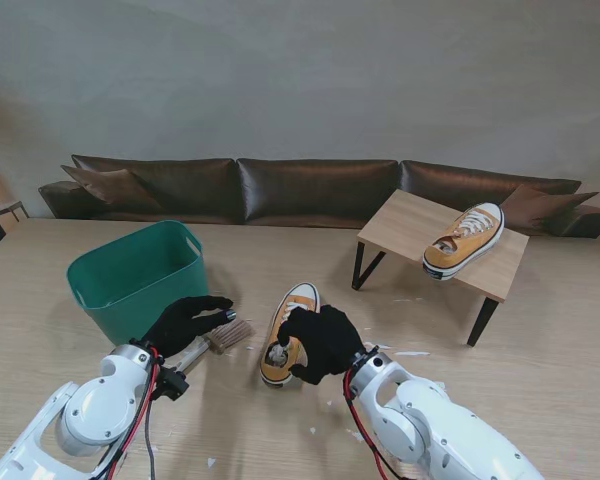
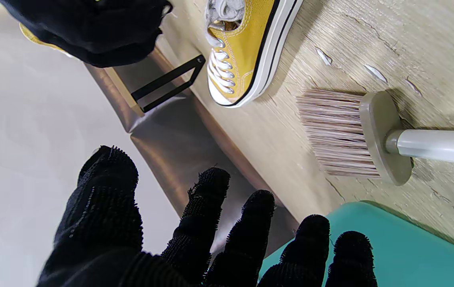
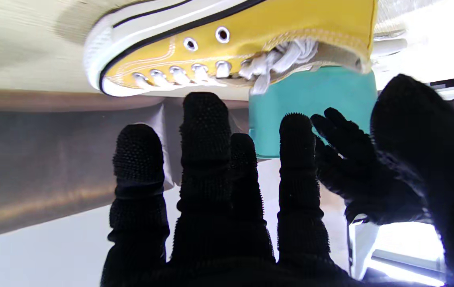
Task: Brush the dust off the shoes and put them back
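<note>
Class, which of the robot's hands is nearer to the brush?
Left. The left hand hovers directly above the brush; the right hand hovers over the yellow shoe, farther right.

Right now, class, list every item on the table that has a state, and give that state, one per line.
Near shoe: on the table, upright, laced, under the right hand.
Far shoe: on the stand, upright.
Brush: lying flat, not held.
Bin: upright.
Left hand: open, over the brush handle.
Right hand: open, over the near shoe's middle.
</note>
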Robot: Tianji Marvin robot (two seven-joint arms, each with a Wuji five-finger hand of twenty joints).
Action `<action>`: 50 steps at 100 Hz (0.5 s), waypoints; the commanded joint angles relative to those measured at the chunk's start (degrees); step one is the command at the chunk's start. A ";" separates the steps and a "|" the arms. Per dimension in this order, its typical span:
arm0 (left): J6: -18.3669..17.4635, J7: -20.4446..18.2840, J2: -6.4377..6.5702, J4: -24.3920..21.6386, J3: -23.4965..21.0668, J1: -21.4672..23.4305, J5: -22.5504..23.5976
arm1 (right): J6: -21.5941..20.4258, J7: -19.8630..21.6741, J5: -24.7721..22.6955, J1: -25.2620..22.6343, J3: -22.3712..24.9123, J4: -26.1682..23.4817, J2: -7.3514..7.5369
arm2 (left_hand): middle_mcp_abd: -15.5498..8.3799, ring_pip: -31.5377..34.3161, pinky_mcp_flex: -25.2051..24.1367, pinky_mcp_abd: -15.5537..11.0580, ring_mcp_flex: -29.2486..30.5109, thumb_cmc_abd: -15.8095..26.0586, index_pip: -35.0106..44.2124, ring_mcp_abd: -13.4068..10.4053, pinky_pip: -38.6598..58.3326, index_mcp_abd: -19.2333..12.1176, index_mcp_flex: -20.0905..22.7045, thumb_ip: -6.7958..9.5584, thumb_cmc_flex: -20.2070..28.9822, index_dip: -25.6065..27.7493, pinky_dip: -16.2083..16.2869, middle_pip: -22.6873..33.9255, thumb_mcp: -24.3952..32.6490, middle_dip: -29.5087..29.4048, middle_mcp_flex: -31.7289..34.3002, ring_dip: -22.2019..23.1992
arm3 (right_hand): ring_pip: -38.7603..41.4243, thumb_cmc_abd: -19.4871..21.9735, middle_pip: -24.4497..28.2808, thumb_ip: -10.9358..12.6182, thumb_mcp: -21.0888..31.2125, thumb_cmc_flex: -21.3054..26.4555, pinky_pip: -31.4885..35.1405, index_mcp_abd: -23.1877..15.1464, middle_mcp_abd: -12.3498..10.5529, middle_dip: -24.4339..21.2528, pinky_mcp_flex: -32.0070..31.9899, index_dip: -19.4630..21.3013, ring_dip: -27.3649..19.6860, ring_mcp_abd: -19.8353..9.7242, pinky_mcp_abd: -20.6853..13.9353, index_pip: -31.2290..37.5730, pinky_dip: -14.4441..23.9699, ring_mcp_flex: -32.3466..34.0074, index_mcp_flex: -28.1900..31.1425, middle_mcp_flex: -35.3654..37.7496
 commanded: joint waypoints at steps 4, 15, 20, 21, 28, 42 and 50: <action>0.09 -1.08 -0.19 0.07 0.08 -0.05 -0.29 | -0.74 4.01 2.69 -2.87 3.36 -4.93 0.99 | -0.16 -0.85 -1.03 -1.91 -0.93 2.63 0.05 -0.71 -1.08 -0.01 0.79 1.54 1.35 0.10 0.28 -0.24 -1.10 -0.02 -0.09 -0.61 | -1.18 4.48 -0.38 2.13 -2.84 -2.19 -0.05 -0.87 -0.08 -1.10 -1.40 -2.69 -0.31 2.02 2.31 -3.84 0.58 -1.26 -4.49 2.37; 0.15 -1.25 -0.16 0.14 0.17 -0.17 -0.39 | -0.62 12.45 5.38 -6.08 9.27 -11.19 1.64 | -0.15 -0.85 -1.04 -1.94 -0.91 2.68 0.04 -0.70 -1.08 -0.04 0.76 1.54 1.32 0.10 0.29 -0.24 -1.11 -0.02 -0.07 -0.61 | -2.34 8.49 -1.48 2.93 -6.18 -2.28 0.30 0.07 -0.67 -0.98 -1.70 -4.70 -0.28 2.81 2.59 -6.34 0.93 -1.50 -8.36 4.15; 0.18 -1.35 -0.15 0.19 0.23 -0.25 -0.45 | -0.43 15.17 6.35 -7.00 11.40 -13.34 1.88 | -0.03 -0.83 -1.01 -1.99 -0.87 2.61 0.07 -0.75 -1.06 -0.02 0.84 1.54 1.36 0.11 0.30 -0.21 -1.11 -0.01 0.00 -0.61 | -2.51 9.41 -1.65 3.26 -7.49 -2.13 0.40 -0.09 -0.69 -0.81 -1.90 -5.18 -0.17 3.01 2.75 -6.72 1.10 -1.65 -9.10 4.10; 0.19 -1.36 -0.15 0.20 0.24 -0.27 -0.46 | -0.39 15.65 6.48 -7.15 11.81 -13.76 1.92 | 0.00 -0.86 -1.02 -2.02 -0.92 2.65 0.05 -0.73 -1.07 -0.03 0.79 1.54 1.34 0.10 0.30 -0.21 -1.11 -0.01 0.00 -0.61 | -2.58 9.58 -1.68 3.28 -7.63 -2.13 0.41 -0.13 -0.69 -0.80 -1.92 -5.24 -0.18 3.10 2.78 -6.79 1.12 -1.72 -9.18 4.10; 0.22 -1.51 -0.12 0.25 0.31 -0.37 -0.55 | 0.39 19.05 7.14 -8.03 14.54 -16.61 2.23 | -0.03 -0.83 -1.03 -2.01 -0.86 2.68 0.06 -0.78 -1.07 -0.03 0.83 1.54 1.31 0.10 0.30 -0.22 -1.12 -0.01 -0.02 -0.60 | -2.83 10.69 -1.86 3.57 -9.11 -2.12 0.37 -0.14 -0.99 -0.57 -2.06 -5.73 -0.11 3.26 2.86 -7.33 1.23 -1.66 -9.58 4.67; 0.24 -1.64 -0.11 0.39 0.42 -0.52 -0.67 | 3.02 22.25 7.38 -8.73 18.69 -20.40 2.42 | 0.00 -0.85 -1.04 -1.97 -0.90 2.68 0.06 -0.80 -1.06 0.02 0.83 1.54 1.32 0.10 0.31 -0.23 -1.12 -0.01 -0.04 -0.61 | -3.02 11.02 -1.70 3.71 -10.09 -2.24 0.40 -0.16 -0.98 -0.12 -2.23 -5.92 -0.07 3.73 3.19 -7.50 1.39 -1.51 -9.33 5.25; 0.31 -1.70 -0.11 0.45 0.51 -0.61 -0.77 | 4.55 23.78 7.10 -8.90 20.88 -22.19 2.51 | -0.10 -0.83 -1.05 -1.99 -0.85 2.66 0.08 -0.75 -1.06 0.13 0.89 1.54 1.38 0.11 0.32 -0.20 -1.10 0.00 0.05 -0.61 | -3.28 11.22 -1.50 3.70 -10.91 -2.69 0.38 -0.07 -1.13 0.26 -2.24 -6.04 -0.15 3.99 3.51 -7.73 1.48 -1.20 -9.18 5.77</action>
